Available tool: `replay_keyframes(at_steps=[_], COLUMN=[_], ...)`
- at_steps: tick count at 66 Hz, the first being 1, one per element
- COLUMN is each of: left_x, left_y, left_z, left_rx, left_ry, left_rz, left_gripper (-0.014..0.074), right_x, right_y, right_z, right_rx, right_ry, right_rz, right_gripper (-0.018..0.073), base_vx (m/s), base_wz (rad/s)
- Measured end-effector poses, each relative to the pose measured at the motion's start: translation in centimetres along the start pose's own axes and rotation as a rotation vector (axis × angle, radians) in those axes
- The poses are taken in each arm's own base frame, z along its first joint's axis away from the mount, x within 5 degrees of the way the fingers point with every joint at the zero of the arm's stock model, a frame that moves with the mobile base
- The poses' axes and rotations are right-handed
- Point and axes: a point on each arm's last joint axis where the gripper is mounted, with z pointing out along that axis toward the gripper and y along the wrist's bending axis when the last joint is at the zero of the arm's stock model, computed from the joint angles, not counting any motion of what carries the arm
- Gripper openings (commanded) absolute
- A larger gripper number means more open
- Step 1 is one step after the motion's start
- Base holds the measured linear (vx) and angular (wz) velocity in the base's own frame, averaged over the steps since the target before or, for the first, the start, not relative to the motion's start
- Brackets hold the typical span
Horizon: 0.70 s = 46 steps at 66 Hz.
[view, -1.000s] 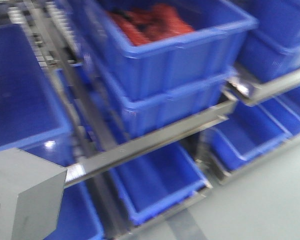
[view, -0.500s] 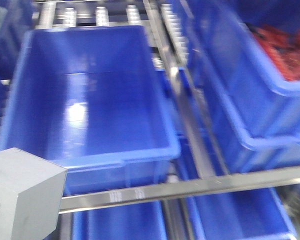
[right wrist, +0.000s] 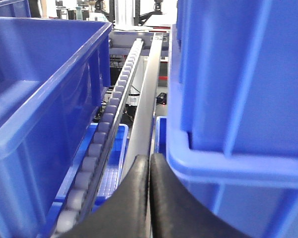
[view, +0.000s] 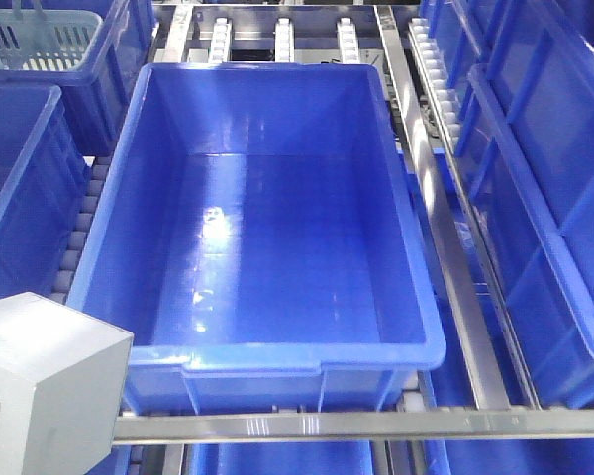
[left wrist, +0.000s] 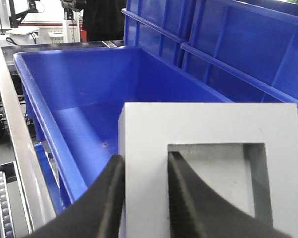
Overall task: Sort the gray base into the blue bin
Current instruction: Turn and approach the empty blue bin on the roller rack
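Observation:
The gray base (view: 45, 386) fills the lower left corner of the front view, in front of the near rim of the empty blue bin (view: 277, 354). In the left wrist view the gray base (left wrist: 208, 124) shows its square recess toward the camera. My left gripper (left wrist: 145, 156) is shut on one wall of it, with one finger outside and the other inside the recess. The blue bin (left wrist: 89, 79) lies just behind and below the block. My right gripper (right wrist: 150, 157) is shut with nothing in it, over a metal rail between two bins.
More blue bins stand at the right (view: 535, 148) and left (view: 20, 188), with a pale slotted basket (view: 45, 40) at the back left. A metal shelf rail (view: 376, 424) crosses the front. Roller tracks (view: 431, 89) run beside the bins.
The front view has swung from stacked bins with red contents to the empty blue bin, now centred and sharp. The gray base keeps its place in the lower left corner.

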Motion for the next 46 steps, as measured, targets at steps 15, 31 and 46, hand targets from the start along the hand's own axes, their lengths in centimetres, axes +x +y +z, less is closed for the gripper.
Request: replay_keyframes(at_steps=[15,31,46], left_x=[0.00,0.00,0.00], left_y=[0.00,0.00,0.00], left_z=[0.00,0.00,0.00], left_rx=[0.000,0.000,0.000], left_ry=[0.000,0.000,0.000], left_rz=[0.000,0.000,0.000], left_gripper=[-0.0006,-0.0006,-0.0006], right_x=[0.00,0.00,0.00], right_y=[0.00,0.00,0.00], right_z=[0.00,0.00,0.00], right_rx=[0.000,0.000,0.000], right_ry=[0.000,0.000,0.000], right_rz=[0.000,0.000,0.000], right_gripper=[-0.0009,-0.0009,-0.0009], base_vx=[0.12,0.13,0.11], base_wz=[0.00,0.00,0.00])
